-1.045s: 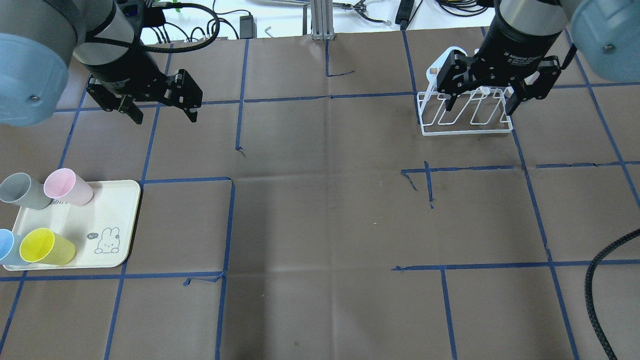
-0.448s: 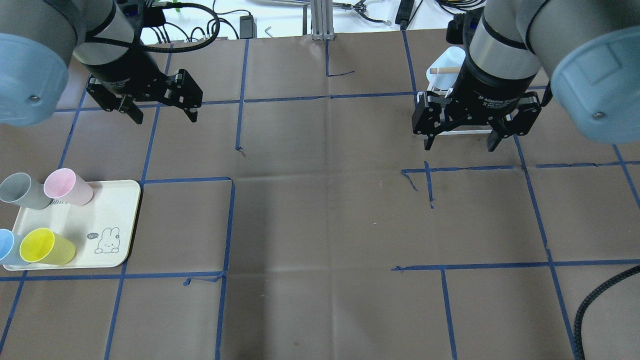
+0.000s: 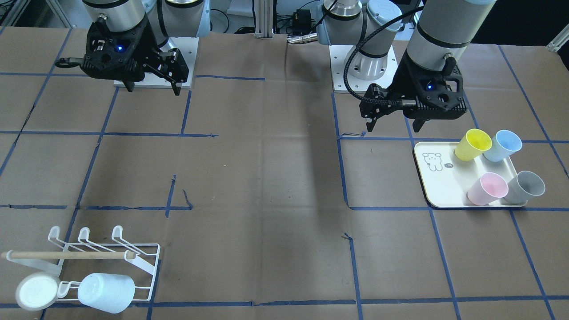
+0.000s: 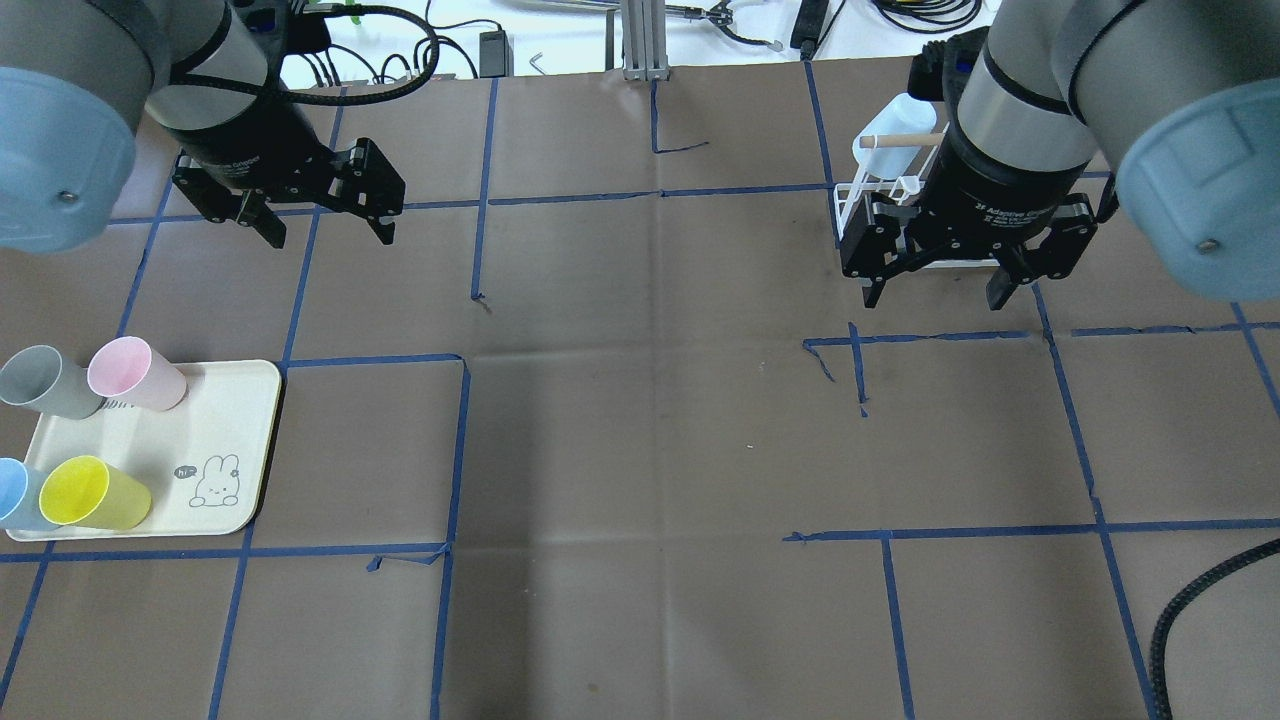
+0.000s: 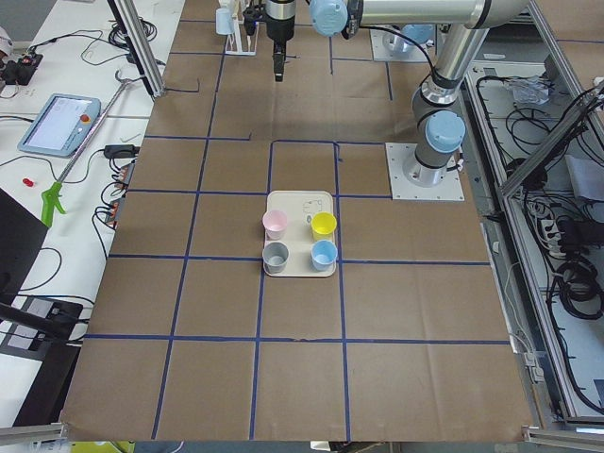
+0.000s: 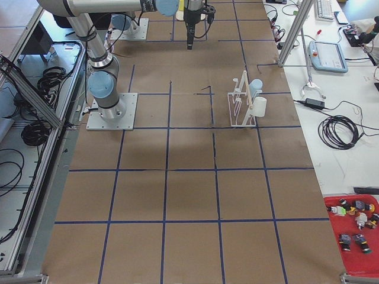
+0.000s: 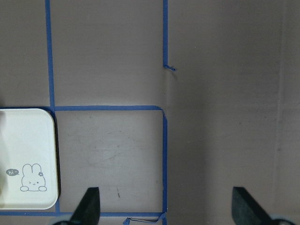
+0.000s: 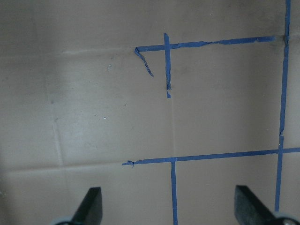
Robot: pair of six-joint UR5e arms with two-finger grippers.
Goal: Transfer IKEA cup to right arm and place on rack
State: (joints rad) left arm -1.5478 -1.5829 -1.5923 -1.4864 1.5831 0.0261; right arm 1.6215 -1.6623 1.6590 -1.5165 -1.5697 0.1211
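Four cups lie on a cream bunny tray: pink, grey, yellow and blue. My left gripper hangs open and empty above the table, behind the tray; the left wrist view shows only the tray's corner. The white wire rack with a wooden dowel holds two pale cups. My right gripper is open and empty, just in front of the rack, hiding most of it in the overhead view. The right wrist view shows only taped paper.
Brown paper with blue tape lines covers the table. A black ribbed hose curls in at the overhead view's lower right. Cables and an aluminium post lie past the far edge.
My right gripper has moved from over the rack back toward the robot's side, still open. The left gripper and the tray cups have not moved.
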